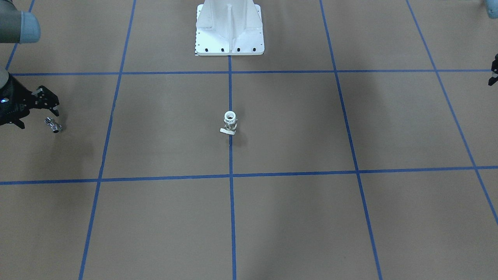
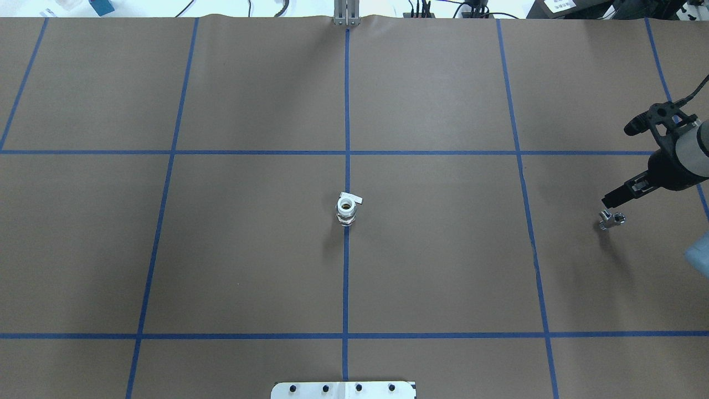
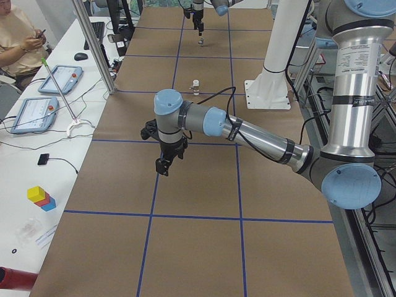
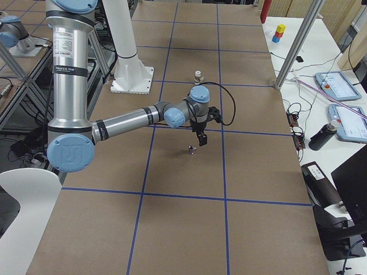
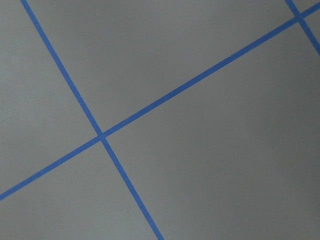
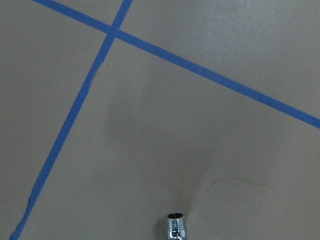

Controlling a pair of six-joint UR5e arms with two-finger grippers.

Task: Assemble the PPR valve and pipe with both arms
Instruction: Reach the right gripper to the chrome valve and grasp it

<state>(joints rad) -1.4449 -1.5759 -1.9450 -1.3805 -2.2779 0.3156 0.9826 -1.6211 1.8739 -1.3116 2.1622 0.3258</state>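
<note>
1. Right hand (image 1: 39, 119): jaws spread wide, nothing held. It hangs low over the desk (image 1: 291, 217), with the pipe (image 1: 53, 125) just beside one fingertip.
2. Left hand (image 3: 162, 162): hovers over bare desk, well apart from both parts. It is wide open.
3. Step in hand, by judgement: approach for picking up the pipe. Neither part is lifted and the joining is not begun.
4. Next move calls for lowering the right hand so its fingers straddle the pipe, then closing across its body. The piece is small, round and slick, so it may roll or slip. The left hand must take the valve (image 1: 230, 122).
5. Pipe: short, chrome, lying on its side at the robot's right, well apart from the valve. The right wrist view shows a threaded end.
6. Valve: upright on the centre tape line, untouched, with a white ring on top, a metal middle and a pale plate at its foot.
</note>
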